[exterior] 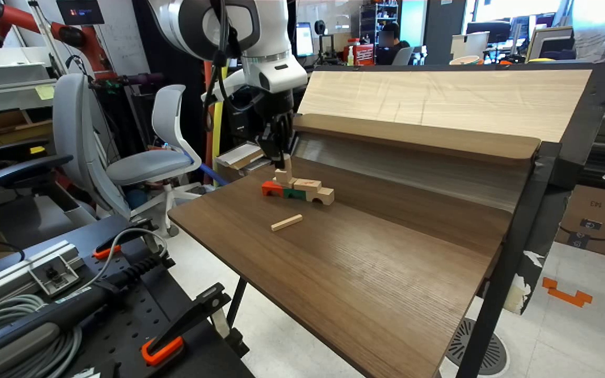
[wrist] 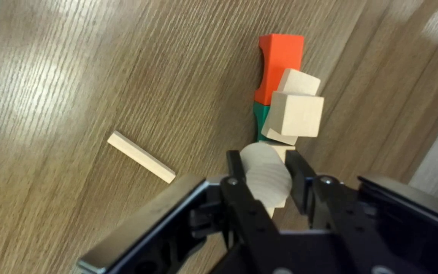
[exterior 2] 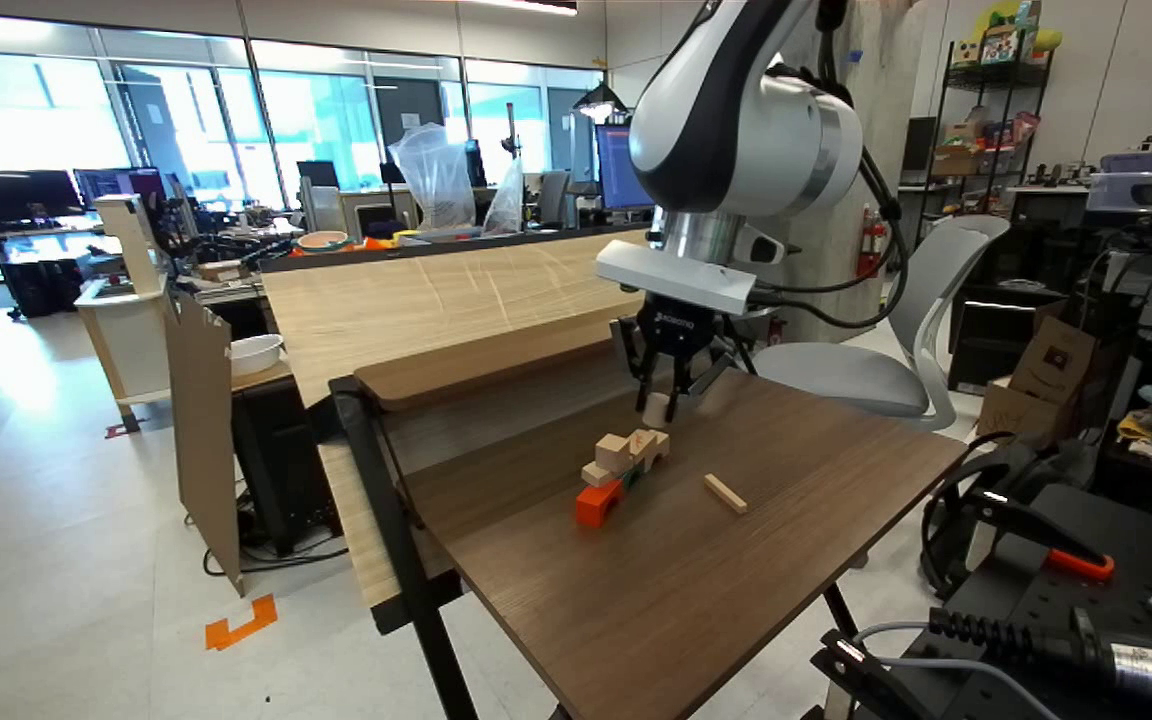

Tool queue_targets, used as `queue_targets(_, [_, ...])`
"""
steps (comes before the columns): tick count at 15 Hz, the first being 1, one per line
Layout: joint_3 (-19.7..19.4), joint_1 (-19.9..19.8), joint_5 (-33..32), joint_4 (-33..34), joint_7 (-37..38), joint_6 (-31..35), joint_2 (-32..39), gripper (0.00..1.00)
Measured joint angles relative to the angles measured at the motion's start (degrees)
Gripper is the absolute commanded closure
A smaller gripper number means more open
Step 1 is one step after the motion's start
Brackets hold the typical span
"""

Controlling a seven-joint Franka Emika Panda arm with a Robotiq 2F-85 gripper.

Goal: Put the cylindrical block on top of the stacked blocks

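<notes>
cylindrical block [wrist: 267, 186]: light tan, held up off the table [exterior: 376, 273], one end face toward the wrist view. gripper [wrist: 264, 156] narrow around it, fingers [wrist: 235, 163] against opposite sides. stacked blocks [exterior 2: 616, 458] lower, just beside or beneath it, cannot tell which: in the wrist view it covers part of their tan end; in an exterior view it shows above the end away from the orange block [wrist: 284, 57]. green block [wrist: 261, 118] next to the orange one, bottom row of the stacked blocks. tan cube [wrist: 303, 116] on top, resting on another tan piece [wrist: 299, 83]. near the stacked blocks but apart: thin bar [exterior: 287, 222], flat on the table. past the stacked blocks in an exterior view: wooden ledge [exterior: 418, 137] along the table's back. well apart from them, beyond the table edge: gray chair [exterior 2: 836, 375].
</notes>
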Motion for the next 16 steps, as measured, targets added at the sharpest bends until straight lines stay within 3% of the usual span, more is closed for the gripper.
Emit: queue_targets(16, [0.0, 1.7, 0.0, 0.33, 0.0, 0.06, 0.31, 0.92])
